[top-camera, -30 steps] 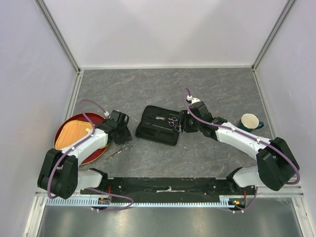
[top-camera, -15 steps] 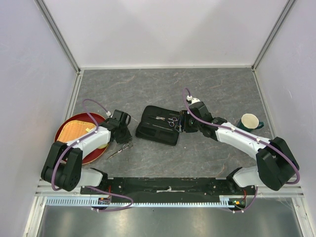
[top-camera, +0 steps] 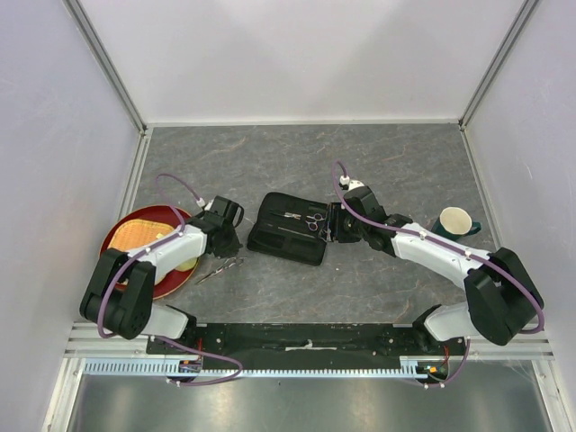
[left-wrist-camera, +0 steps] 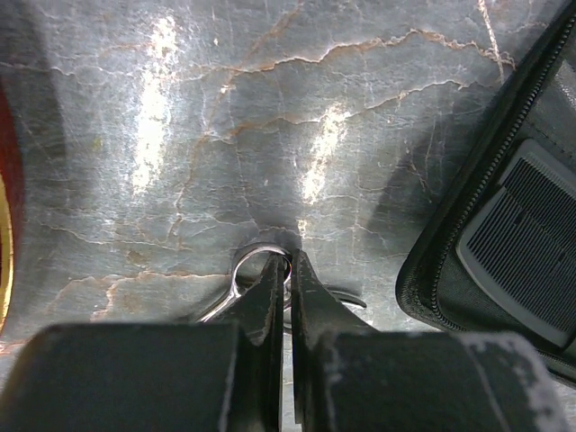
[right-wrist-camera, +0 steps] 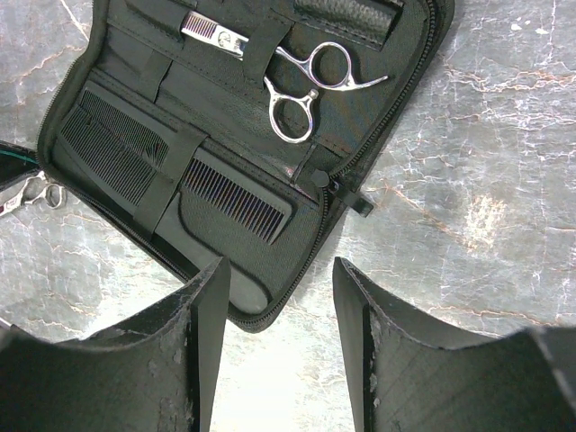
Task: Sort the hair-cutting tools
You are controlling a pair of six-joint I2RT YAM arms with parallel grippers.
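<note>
Grey veined stone-look tabletop point(top-camera: 297, 162) underneath, pale walls on three sides. Left gripper point(left-wrist-camera: 288, 261) pressed almost together, seemingly pinching the rim of one finger ring of the loose thin silver metal scissors point(left-wrist-camera: 236, 286). Blades hidden under the fingers in the wrist view. Seen from above, lying flat on the table at about 6 o'clock of that gripper, with the round red tray point(top-camera: 112, 237) at 9 o'clock and the open flat black zip case point(top-camera: 263, 241) at 2 o'clock. Right gripper point(right-wrist-camera: 279, 297) about half open, holding nothing, hovering over the case's edge. At 12 o'clock of its fingers, a second pair of silver scissors point(right-wrist-camera: 306, 85) strapped inside, and at 10 to 11 o'clock two slim black plastic combs point(right-wrist-camera: 236, 193) tucked into sleeves. Likely step: lifting the loose pair, probably bound for the case. Confirm the pinch sits squarely on ring metal, not merely brushing it. Raise straight up and slowly, guarding against dangling, swinging blades. Carry low toward 2 o'clock, and keep the right fingers clear of the landing spot. Dark green cup point(top-camera: 454, 220) far off at 3 o'clock, of no concern.
</note>
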